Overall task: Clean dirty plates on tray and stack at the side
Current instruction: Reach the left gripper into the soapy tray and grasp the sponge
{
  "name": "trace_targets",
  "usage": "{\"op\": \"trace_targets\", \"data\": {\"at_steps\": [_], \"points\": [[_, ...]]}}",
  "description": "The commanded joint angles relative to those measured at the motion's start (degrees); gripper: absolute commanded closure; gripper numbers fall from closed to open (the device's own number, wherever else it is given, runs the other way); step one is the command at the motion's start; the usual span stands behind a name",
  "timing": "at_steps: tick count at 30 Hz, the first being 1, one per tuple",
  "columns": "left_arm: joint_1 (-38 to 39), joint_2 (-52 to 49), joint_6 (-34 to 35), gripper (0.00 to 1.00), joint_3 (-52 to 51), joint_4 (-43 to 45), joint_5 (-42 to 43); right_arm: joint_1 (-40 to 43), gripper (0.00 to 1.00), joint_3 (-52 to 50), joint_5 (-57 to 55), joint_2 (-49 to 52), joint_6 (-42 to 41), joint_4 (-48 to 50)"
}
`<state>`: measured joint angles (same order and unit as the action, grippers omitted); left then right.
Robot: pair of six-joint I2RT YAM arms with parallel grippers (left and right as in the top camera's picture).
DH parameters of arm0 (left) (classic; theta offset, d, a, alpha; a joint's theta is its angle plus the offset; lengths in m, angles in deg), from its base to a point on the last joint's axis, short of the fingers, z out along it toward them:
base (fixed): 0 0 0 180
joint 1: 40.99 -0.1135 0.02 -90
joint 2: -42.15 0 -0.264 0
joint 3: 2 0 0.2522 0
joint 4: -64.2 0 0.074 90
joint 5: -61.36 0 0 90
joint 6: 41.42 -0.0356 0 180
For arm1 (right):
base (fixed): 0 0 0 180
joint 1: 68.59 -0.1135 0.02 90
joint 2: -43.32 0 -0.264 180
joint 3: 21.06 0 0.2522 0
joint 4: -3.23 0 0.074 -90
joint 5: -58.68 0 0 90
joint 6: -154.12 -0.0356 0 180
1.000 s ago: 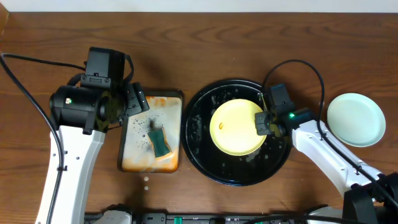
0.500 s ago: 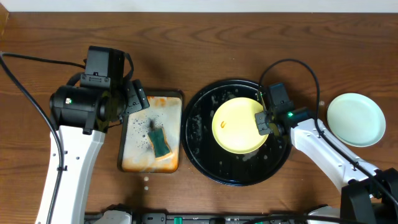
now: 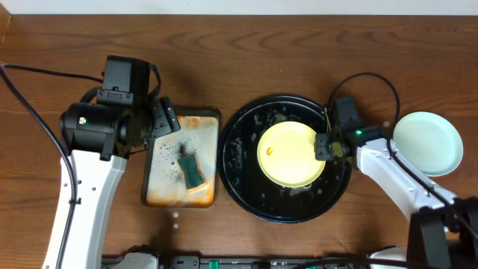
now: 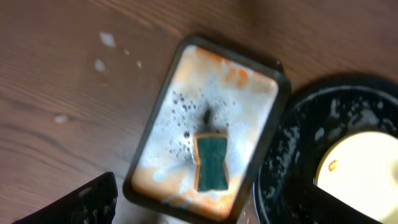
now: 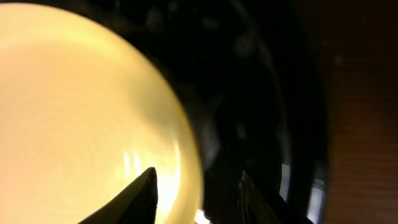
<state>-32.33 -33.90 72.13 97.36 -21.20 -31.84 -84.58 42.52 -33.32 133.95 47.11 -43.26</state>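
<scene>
The pale yellow round plastic plate point(image 3: 290, 153) sits in the glossy black round tray point(image 3: 243, 149). The right gripper point(image 3: 326, 146) straddles its right rim, probably to lift it, though I cannot tell if the jaws pinch. The left gripper point(image 3: 166, 121) hangs released by the rectangular soapy tray point(image 3: 158, 190) holding the green sponge point(image 3: 192, 170).

The right claw point(image 3: 326, 146) has drawn back to the right, toward the tray point(image 3: 240, 175) rim on its own side. The yellow plate point(image 3: 287, 153), its edge between the claw's fingers, has slid the same way. More bare black tray now shows beyond the plate's far edge, and less beneath the claw. The cable point(image 3: 366, 75) looped above the claw has shifted right too.
</scene>
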Motion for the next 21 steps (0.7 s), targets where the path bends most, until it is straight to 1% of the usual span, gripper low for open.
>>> {"op": "trace_targets", "data": {"at_steps": [1, 3, 5, 9, 13, 15, 17, 19, 21], "points": [[-0.24, -1.88, -0.17, 0.14, 0.09, -1.07, 1.46, 0.59, 0.62, 0.7, 1.64, 4.44, -1.81, 1.03], [-0.24, -2.73, -0.17, 0.14, 0.04, -1.49, 1.46, 0.59, 0.68, 0.7, 2.21, 6.54, -1.81, 1.86], [-0.24, -3.85, -0.2, 0.14, -0.07, -1.86, 1.46, 0.59, 0.8, 0.7, 3.54, 8.28, -1.81, 2.56], [-0.24, -6.54, -0.63, 0.15, -0.42, -2.93, 1.49, 0.85, 0.93, 0.7, 3.56, 9.35, -1.84, 2.49], [-0.22, -9.05, -0.61, 0.16, -2.67, -3.1, 1.62, 1.75, 0.99, 0.72, 3.54, 9.22, -1.81, 2.56], [-0.17, -9.92, -0.9, 0.19, -4.92, -1.77, 3.32, 2.19, 0.99, 0.72, 3.54, 9.22, -1.81, 2.54], [-0.09, -10.45, -1.55, 0.22, -8.24, 0.5, 6.75, 2.45, 0.99, 0.72, 3.54, 9.22, -1.81, 2.54], [0.26, -10.56, -2.14, 0.22, -12.57, 3.74, 10.1, 2.45, 0.99, 0.72, 3.54, 9.22, -1.81, 2.54], [0.81, -10.56, -2.08, 0.22, -17.31, 7.41, 11.13, 2.47, 0.99, 0.72, 3.54, 9.22, -1.81, 2.56]]}}
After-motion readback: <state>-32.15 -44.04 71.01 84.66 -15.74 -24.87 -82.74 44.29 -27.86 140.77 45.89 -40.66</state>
